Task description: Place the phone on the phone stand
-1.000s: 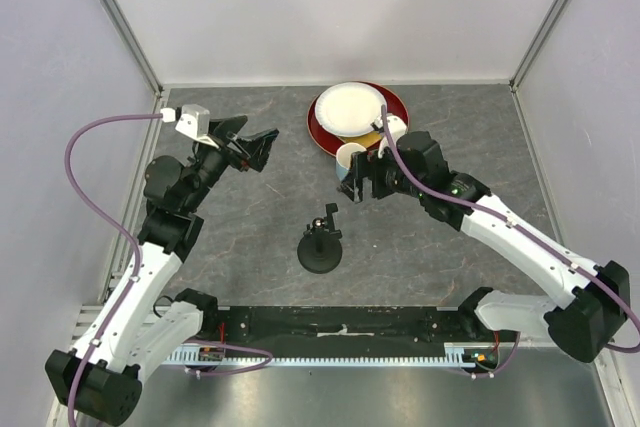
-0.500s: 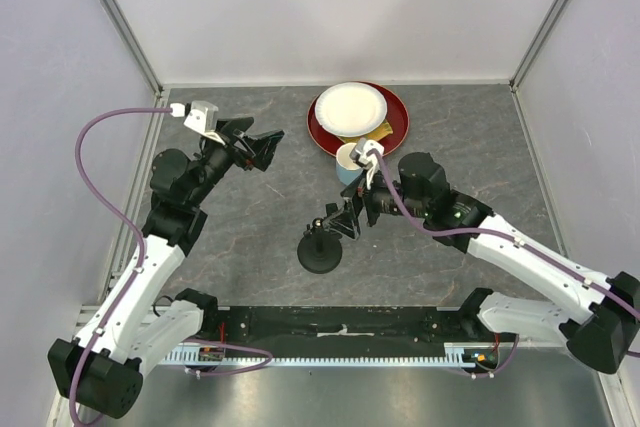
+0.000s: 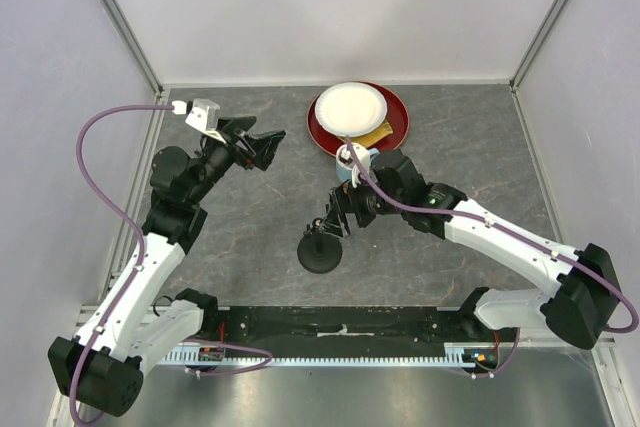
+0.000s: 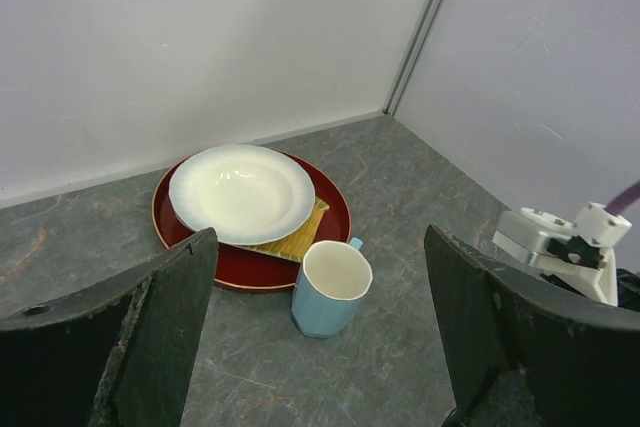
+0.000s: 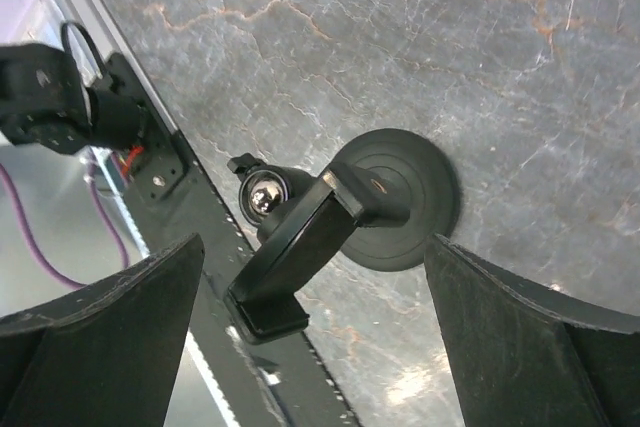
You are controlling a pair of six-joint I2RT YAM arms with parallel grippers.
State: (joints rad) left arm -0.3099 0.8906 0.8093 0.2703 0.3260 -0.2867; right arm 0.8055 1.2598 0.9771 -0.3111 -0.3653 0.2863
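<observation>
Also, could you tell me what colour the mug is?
The mug is light blue outside, cream inside; the left wrist view shows it best.

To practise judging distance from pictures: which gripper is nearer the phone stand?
Right. The right gripper hovers open just above the phone stand, by its clamp head. The left gripper is raised far off to the stand's left and rear.

White plate (image 4: 242, 192) hides most of yellow mat (image 4: 297, 238).

The left end effector (image 3: 252, 144) hangs high and the right end effector (image 3: 338, 217) low, both with fingers spread wide.
</observation>
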